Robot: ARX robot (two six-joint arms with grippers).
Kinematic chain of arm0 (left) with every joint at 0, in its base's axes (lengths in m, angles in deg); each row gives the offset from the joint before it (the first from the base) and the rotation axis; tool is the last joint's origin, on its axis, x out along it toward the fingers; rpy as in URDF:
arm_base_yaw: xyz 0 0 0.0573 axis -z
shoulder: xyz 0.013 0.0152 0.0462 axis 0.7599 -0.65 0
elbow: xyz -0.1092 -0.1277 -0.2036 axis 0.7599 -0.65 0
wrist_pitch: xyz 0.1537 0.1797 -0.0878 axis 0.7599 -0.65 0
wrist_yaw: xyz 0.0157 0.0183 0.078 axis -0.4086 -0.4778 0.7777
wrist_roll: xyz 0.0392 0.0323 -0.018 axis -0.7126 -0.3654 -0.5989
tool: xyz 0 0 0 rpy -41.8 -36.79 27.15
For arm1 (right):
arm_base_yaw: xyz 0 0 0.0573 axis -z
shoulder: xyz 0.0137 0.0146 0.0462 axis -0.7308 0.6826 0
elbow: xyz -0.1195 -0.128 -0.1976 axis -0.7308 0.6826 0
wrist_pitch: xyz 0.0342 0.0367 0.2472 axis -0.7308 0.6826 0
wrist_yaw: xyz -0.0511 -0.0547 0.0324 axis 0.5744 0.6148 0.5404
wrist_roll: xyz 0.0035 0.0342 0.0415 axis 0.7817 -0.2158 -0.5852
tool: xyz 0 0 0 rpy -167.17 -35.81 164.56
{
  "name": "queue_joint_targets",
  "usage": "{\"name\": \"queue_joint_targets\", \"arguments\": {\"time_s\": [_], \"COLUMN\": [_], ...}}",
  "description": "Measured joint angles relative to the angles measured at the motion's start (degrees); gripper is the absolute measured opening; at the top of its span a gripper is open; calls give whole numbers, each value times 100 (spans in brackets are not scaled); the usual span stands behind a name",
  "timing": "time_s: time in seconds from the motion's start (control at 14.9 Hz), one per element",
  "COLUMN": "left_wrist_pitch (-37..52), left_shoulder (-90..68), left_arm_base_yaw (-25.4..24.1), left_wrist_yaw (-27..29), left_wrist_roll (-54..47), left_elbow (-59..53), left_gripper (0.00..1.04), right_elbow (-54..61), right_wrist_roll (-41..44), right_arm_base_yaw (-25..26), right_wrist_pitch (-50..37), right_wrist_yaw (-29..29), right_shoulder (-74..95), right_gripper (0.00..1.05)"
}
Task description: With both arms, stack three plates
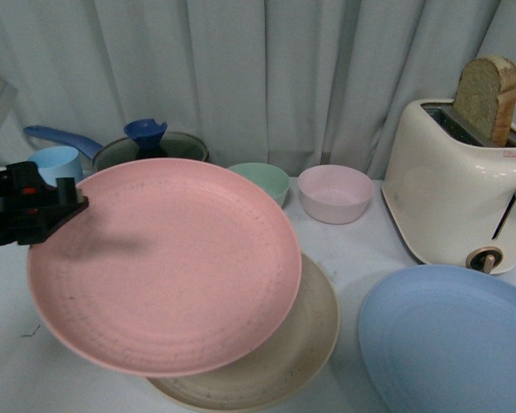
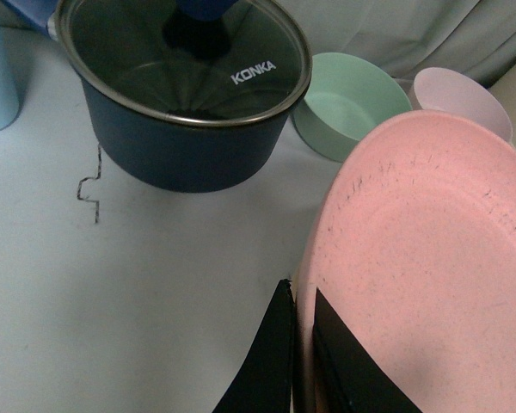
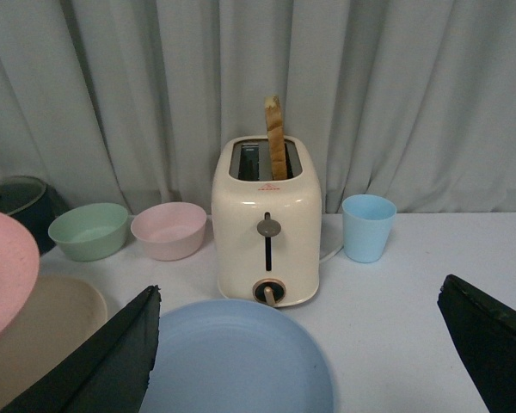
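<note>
Gently level the pink plate (image 1: 163, 267), clamped at its 9 o'clock rim between the fingers (image 2: 271, 366) of the left gripper (image 1: 73, 206), and lower it centred onto the cream plate (image 1: 301, 344). Hold back the right gripper (image 3: 298, 288), fingers wide apart over the light blue plate (image 1: 451, 340) at 3 o'clock.

White table (image 1: 9, 361), cream plate (image 1: 301, 344), blue plate (image 1: 451, 344), toaster (image 1: 447, 198), green bowl (image 1: 267, 179), pink bowl (image 1: 334, 194), lidded pot (image 2: 181, 146), blue cup (image 1: 56, 163)
</note>
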Motion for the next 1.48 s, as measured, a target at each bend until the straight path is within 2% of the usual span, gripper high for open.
{"name": "queue_joint_targets", "arguments": {"time_s": [0.27, 0.67, 0.94, 1.34, 1.41, 1.48], "left_wrist_pitch": [59, 435, 671, 1038, 973, 1010], "left_shoulder": [-173, -1058, -1556, -1840, -1856, -1862], "left_arm_base_yaw": [144, 616, 616, 693, 704, 704], "left_wrist_yaw": [76, 372, 623, 640, 603, 560], "left_wrist_roll": [131, 431, 581, 881, 896, 981], "left_elbow": [175, 407, 433, 476, 476, 476], "left_gripper": [3, 3, 3, 3, 7, 18], "right_elbow": [0, 0, 0, 0, 0, 0], "right_wrist_roll": [0, 0, 0, 0, 0, 0], "right_arm_base_yaw": [0, 0, 0, 0, 0, 0], "right_wrist_pitch": [0, 0, 0, 0, 0, 0], "right_wrist_yaw": [0, 0, 0, 0, 0, 0], "right_shoulder": [0, 0, 0, 0, 0, 0], "right_gripper": [98, 98, 98, 98, 98, 98]}}
